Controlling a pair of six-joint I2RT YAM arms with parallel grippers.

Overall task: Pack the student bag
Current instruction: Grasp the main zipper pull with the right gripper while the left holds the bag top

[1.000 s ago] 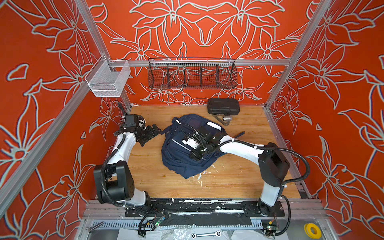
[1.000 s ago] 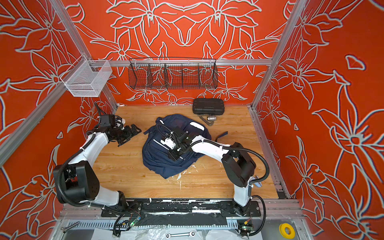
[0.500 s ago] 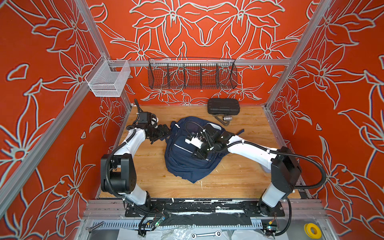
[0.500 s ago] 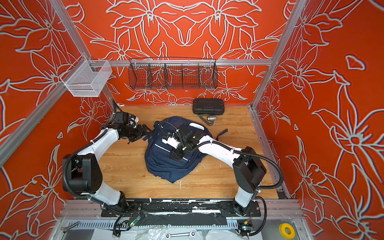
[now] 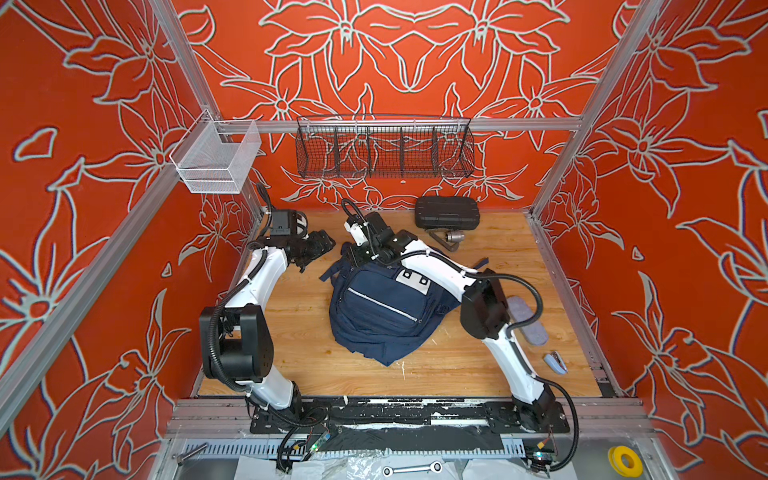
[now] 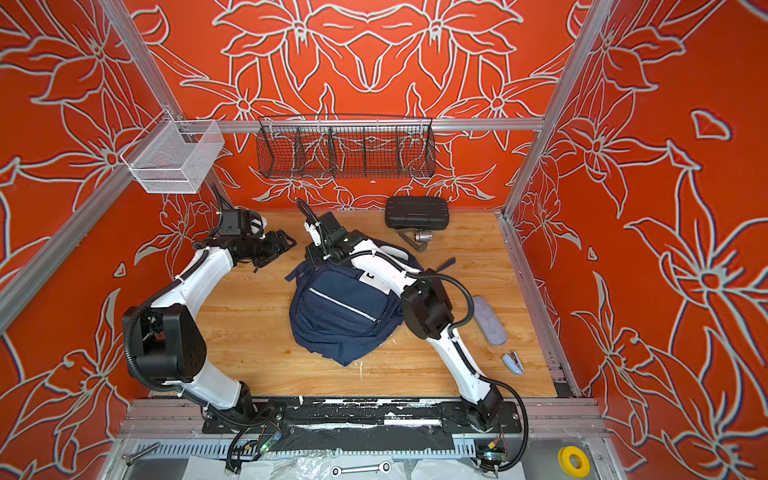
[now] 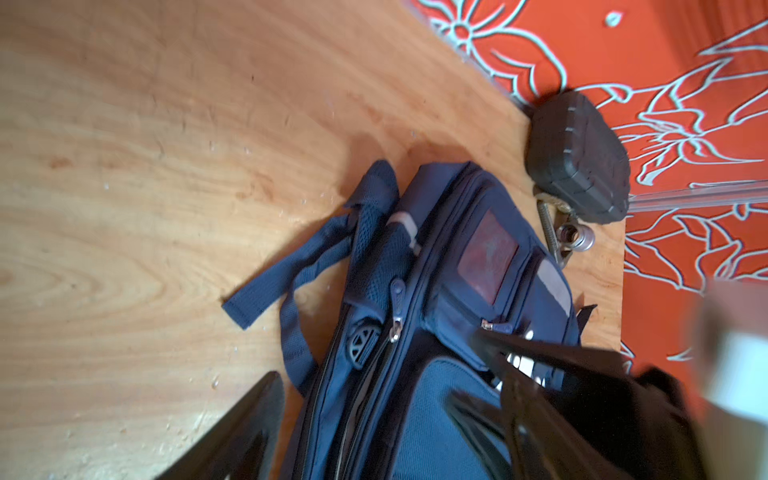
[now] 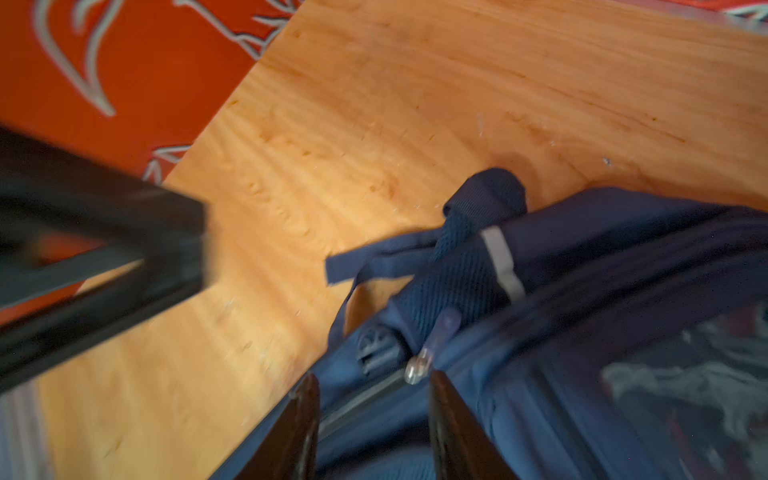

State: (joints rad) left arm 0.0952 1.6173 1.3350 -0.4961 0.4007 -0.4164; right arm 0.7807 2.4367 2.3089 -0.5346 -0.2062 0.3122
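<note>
My right pincer (image 8: 372,376), jaws parted and empty, sits at the student bag's (image 5: 374,307) zipper pull (image 8: 415,368); closing off-centre, I could pinch loose fabric and miss it.

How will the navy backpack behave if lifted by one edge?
Probably floppy: the student bag lies slumped, its lower fabric creased and folded. Likely sags and swings, loose straps trailing. Probably light for its size; it lies fairly flat.
</note>
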